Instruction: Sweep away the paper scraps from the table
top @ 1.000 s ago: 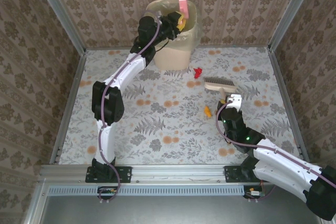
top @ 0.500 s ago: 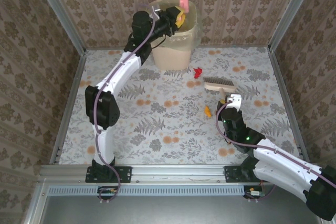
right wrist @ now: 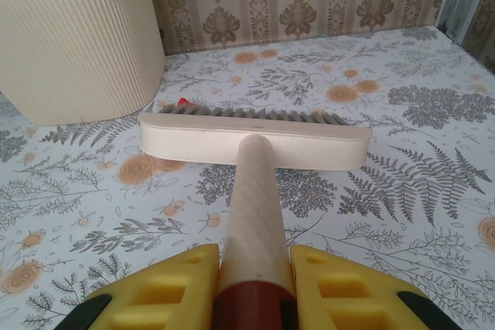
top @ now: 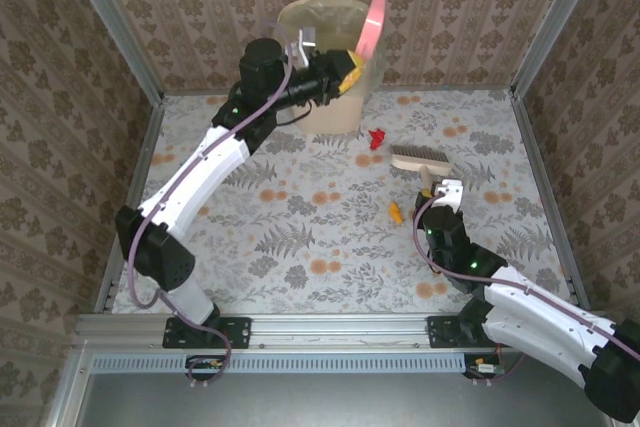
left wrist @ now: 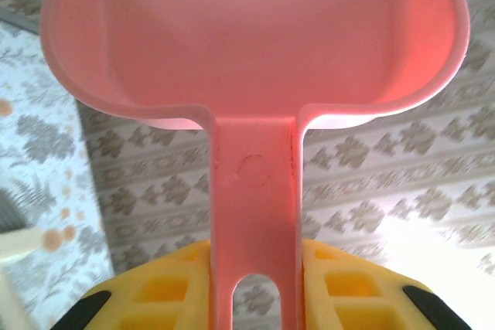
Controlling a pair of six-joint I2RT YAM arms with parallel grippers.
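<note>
My left gripper [top: 345, 69] is shut on the handle of the pink dustpan [top: 377, 13], holding it tilted over the beige ribbed bin [top: 320, 115] at the back wall; in the left wrist view the dustpan [left wrist: 255, 44] rises from between the yellow fingers [left wrist: 340, 291] of the left gripper [left wrist: 255, 299]. My right gripper [top: 443, 194] is shut on the handle of a wooden brush [top: 418, 160], whose head [right wrist: 255, 138] is held above the table [top: 300, 247]. A red paper scrap [top: 377, 138] lies beside the bin, and an orange one [top: 395, 212] lies left of the right gripper. A red bit [right wrist: 183, 102] peeks behind the brush head.
Brown patterned walls [top: 200, 7] and metal rails [top: 130, 197] close the table on three sides. The bin [right wrist: 73, 36] stands left of the brush. Printed orange flowers dot the surface.
The left arm has moved up and away from the back wall, and the dustpan has tipped from nearly upright to leaning right over the bin. The right arm and brush have not moved.
</note>
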